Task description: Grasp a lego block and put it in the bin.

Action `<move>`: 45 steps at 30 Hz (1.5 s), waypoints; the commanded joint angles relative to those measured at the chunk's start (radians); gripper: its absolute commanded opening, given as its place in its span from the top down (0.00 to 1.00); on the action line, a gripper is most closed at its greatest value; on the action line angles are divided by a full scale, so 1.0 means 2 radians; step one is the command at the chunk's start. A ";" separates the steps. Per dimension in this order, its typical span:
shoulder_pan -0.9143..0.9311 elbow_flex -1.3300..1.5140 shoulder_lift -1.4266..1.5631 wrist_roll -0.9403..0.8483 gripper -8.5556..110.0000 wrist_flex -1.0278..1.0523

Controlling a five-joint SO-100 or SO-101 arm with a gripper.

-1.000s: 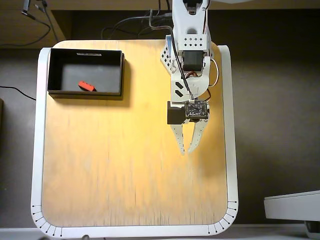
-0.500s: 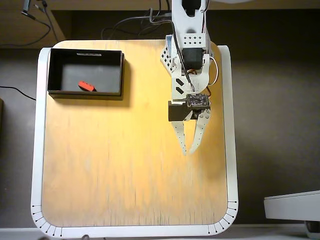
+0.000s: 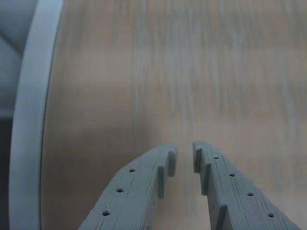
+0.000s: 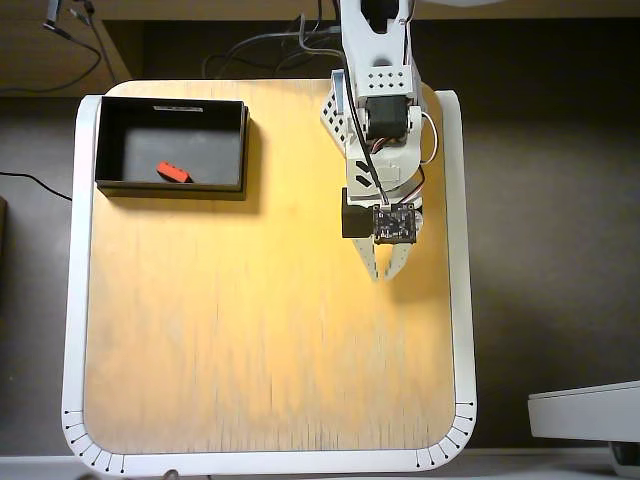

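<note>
The red-orange lego block (image 4: 174, 172) lies inside the black bin (image 4: 170, 186) at the back left of the table in the overhead view. My gripper (image 4: 383, 272) hangs over the bare wooden table to the right of centre, well away from the bin. In the wrist view the gripper (image 3: 185, 154) has its two grey fingers nearly closed with a narrow gap and nothing between them. The block and bin are out of the wrist view.
The wooden table top (image 4: 260, 330) has a white rim (image 4: 72, 300), which also shows at the left of the wrist view (image 3: 31, 120). Cables (image 4: 270, 45) run behind the table. A pale object (image 4: 585, 410) sits off the table at the lower right.
</note>
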 commanded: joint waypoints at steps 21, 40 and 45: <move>-0.014 0.079 0.048 -0.036 0.92 0.120; -0.014 0.079 0.048 -0.037 0.92 0.120; -0.014 0.079 0.048 -0.037 0.92 0.120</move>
